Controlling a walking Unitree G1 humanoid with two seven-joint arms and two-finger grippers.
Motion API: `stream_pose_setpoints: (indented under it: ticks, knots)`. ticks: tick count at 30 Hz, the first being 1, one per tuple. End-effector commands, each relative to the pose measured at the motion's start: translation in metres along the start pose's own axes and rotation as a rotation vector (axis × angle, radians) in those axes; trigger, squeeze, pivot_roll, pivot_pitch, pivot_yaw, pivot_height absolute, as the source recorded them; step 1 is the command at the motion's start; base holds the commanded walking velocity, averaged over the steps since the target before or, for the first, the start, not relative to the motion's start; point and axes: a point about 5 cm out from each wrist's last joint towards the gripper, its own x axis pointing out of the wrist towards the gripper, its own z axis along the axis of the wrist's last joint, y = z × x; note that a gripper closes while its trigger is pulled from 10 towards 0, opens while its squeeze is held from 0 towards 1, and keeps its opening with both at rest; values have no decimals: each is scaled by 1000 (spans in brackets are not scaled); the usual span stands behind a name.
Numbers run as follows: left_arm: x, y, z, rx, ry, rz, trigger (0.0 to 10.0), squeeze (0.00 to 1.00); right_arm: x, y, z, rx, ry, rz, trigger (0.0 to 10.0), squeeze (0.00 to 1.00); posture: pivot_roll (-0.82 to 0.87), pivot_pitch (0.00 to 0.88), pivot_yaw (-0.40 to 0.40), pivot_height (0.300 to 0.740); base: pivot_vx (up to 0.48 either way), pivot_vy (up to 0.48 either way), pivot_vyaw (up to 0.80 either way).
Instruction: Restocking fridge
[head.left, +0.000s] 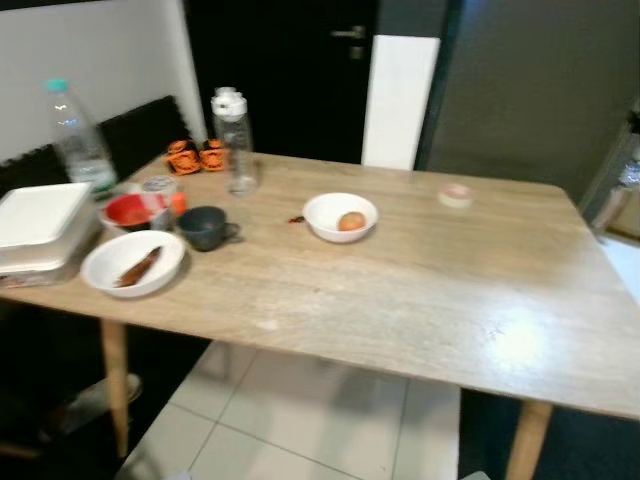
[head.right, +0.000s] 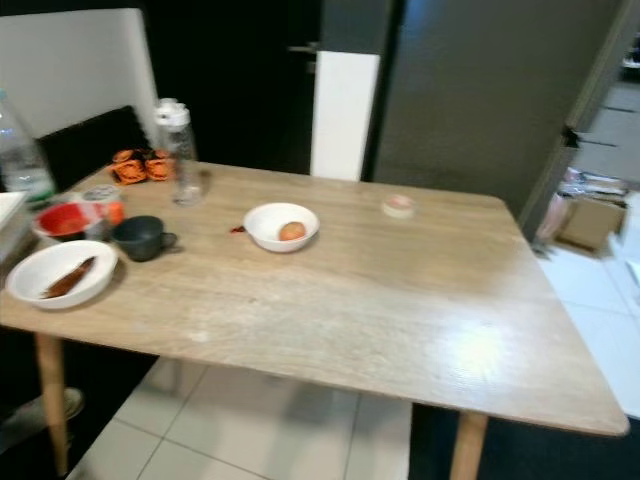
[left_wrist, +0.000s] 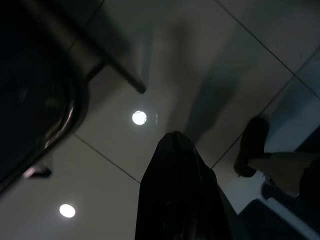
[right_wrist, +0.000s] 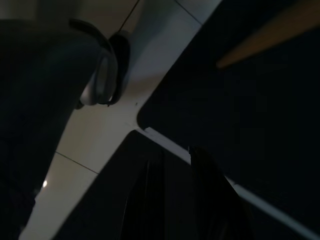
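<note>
You've got one wooden table (head.left: 420, 290); two white bowls, one (head.left: 340, 216) with a round thing, one (head.left: 131, 263) with a brown strip; two clear bottles (head.left: 235, 143) (head.left: 76, 137); one dark mug (head.left: 205, 227); one red bowl (head.left: 132, 211); two small orange items (head.left: 196, 156).

A wooden surface (head.right: 400, 300) fills the room ahead. Near its middle sits a white bowl (head.right: 281, 226) with a brownish round item (head.right: 292, 231) inside. To the left — a dark mug (head.right: 141, 238), a red bowl (head.right: 66, 220) and a white bowl holding something brown (head.right: 60, 274). A clear bottle (head.right: 180, 153) stands farther back, beside orange items (head.right: 140, 166).
</note>
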Motion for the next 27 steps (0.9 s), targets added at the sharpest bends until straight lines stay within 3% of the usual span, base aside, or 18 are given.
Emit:
stream_pose_setpoints:
  ticks: [1,17,27]
  knots:
    - [0,3,1,6,-2,13,10000,0,0,-2,0,2,-6,-9,10000,0,-86,0,18,740,0,0,-756]
    - [1,1,5,15,-16,9,10000,0,0,-2,1,8,-14,-9,10000,0,-83,0,20,740,0,0,0]
    - [0,2,2,17,-3,15,10000,0,0,-2,0,2,0,-2,10000,0,-81,0,18,740,0,0,-742]
